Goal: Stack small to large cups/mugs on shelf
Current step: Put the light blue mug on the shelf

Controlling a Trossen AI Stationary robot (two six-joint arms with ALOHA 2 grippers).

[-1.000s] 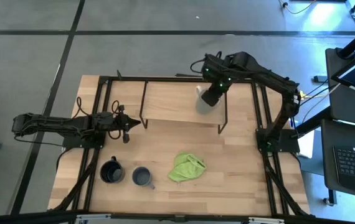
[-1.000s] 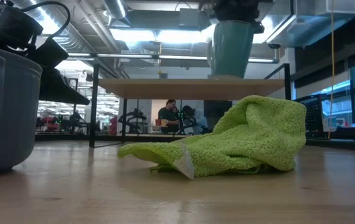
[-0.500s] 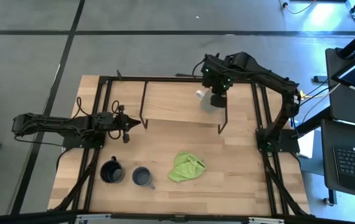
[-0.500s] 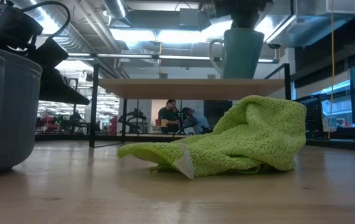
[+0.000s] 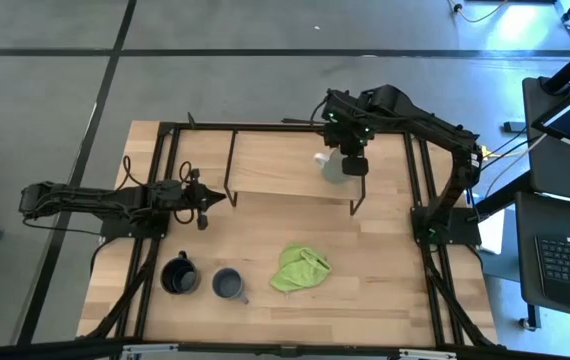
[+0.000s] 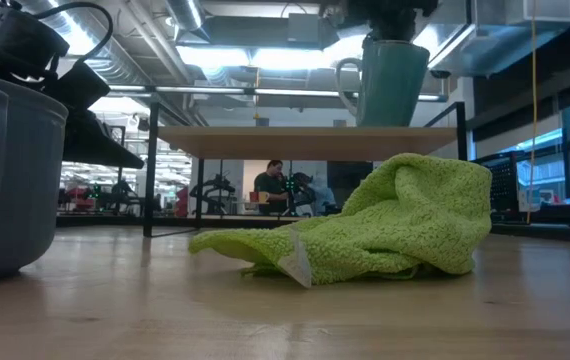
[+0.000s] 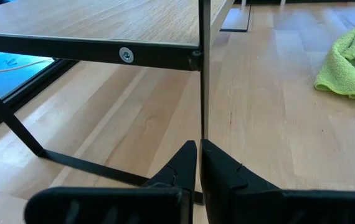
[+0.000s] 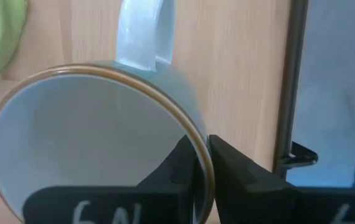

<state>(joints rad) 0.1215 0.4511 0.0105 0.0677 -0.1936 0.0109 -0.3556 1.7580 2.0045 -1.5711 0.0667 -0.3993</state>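
Note:
The teal mug (image 5: pixel 331 167) stands upright at the right end of the shelf (image 5: pixel 275 165), and my right gripper (image 5: pixel 350 160) is shut on it from above. In the low view the mug (image 6: pixel 390 85) has its base at the shelf board (image 6: pixel 295 142) and its handle (image 6: pixel 346 80) points toward the table's left. The black mug (image 5: pixel 179 275) and the small grey-blue mug (image 5: pixel 228 285) stand on the tabletop near the front edge. My left gripper (image 5: pixel 208 200) is shut and empty beside the shelf's front left leg (image 7: pixel 203 74). My right gripper pinches the mug's rim (image 8: pixel 197 146) with one finger inside the mug and one outside, about a quarter turn round from the handle (image 8: pixel 143 37). The fingers point down from above. The mug is upright, its base at the shelf top; I cannot tell whether it rests there.
A lime-green cloth (image 5: pixel 300 268) lies crumpled on the tabletop right of the two mugs and fills the middle of the low view (image 6: pixel 365 235). Black frame rails run along the table's left and right sides. People sit in the room behind the table.
My right gripper has turned about with the teal mug and shifted a little toward the table's right edge. The mug's handle, hidden in the low view before, now shows on its left side. The mug stays upright at the shelf top.

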